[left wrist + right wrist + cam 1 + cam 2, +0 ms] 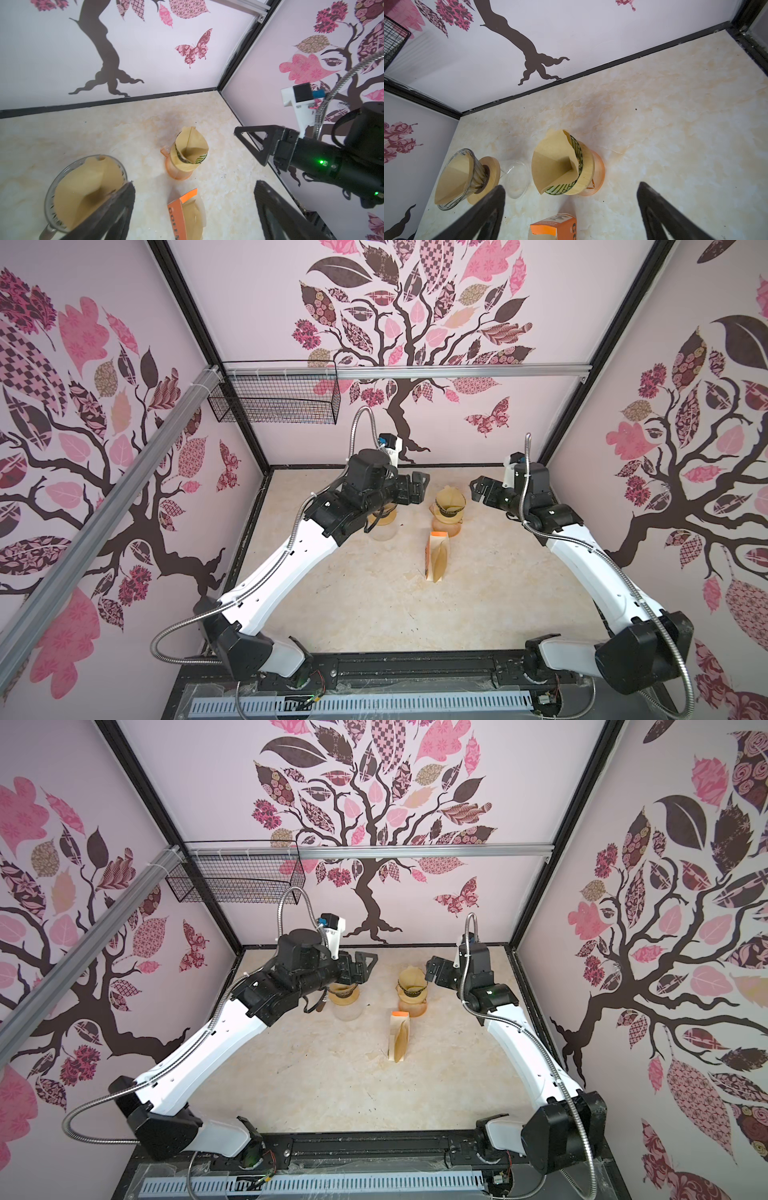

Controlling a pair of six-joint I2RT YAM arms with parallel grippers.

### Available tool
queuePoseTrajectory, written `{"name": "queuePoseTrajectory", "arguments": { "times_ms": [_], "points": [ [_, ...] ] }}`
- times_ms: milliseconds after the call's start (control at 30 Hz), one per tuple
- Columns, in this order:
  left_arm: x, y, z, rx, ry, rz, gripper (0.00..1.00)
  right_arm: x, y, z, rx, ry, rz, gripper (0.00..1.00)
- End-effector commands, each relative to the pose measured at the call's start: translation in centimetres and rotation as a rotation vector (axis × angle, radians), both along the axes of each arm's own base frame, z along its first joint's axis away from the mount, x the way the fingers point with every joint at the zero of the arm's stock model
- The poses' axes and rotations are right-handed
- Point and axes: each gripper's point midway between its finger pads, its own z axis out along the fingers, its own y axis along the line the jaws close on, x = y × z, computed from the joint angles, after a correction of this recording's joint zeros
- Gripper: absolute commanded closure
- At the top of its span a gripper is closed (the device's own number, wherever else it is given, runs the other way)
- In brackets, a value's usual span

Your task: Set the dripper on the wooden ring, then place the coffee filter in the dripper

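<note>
Since the task's pieces stand at the back of the pale marbled counter, the two arms reach in over them. Left hand hovers spread wide and empty above the clear ribbed glass dripper; right hand, likewise agape, hangs beside the green-striped glass dripper. Brown paper cone filter sits inside the clear dripper, tip down, axis roughly upright, mouth open upward.

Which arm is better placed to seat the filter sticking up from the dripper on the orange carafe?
Right, likely: the open right gripper hangs beside that filter; the left gripper is over the clear dripper.
</note>
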Motion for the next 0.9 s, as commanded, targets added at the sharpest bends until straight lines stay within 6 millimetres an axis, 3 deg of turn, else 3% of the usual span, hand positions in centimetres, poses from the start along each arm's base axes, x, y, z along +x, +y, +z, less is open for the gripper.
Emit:
{"name": "queuePoseTrajectory", "arguments": {
  "times_ms": [0, 233, 367, 467, 633, 867],
  "points": [
    [-1.4, 4.0, -0.2, 0.018, -0.029, 0.084, 0.02, -1.1, -0.1, 2.8, 0.051, -0.089, 0.003, 0.0],
    [-5.0, 14.7, -3.6, 0.094, -0.03, 0.369, 0.02, -1.9, -1.2, 1.7, 0.054, -0.106, -0.053, 0.0],
    [-6.6, 19.5, -6.6, 0.165, -0.051, 0.556, 0.02, -2.9, -2.2, 1.1, 0.058, -0.158, -0.102, 0.0],
    [-7.0, 22.1, -8.8, 0.214, -0.103, 0.672, 0.02, -3.4, -3.7, 0.3, 0.025, -0.188, -0.169, 0.0],
    [-6.7, 25.6, -10.7, 0.271, -0.204, 0.873, 0.02, -3.5, -5.0, -1.0, -0.051, -0.231, -0.214, 0.0],
    [-4.1, 30.3, -15.7, 0.296, -0.144, 1.018, 0.02, -4.2, -6.9, -2.3, -0.149, -0.327, -0.28, 0.0]
  ]
}}
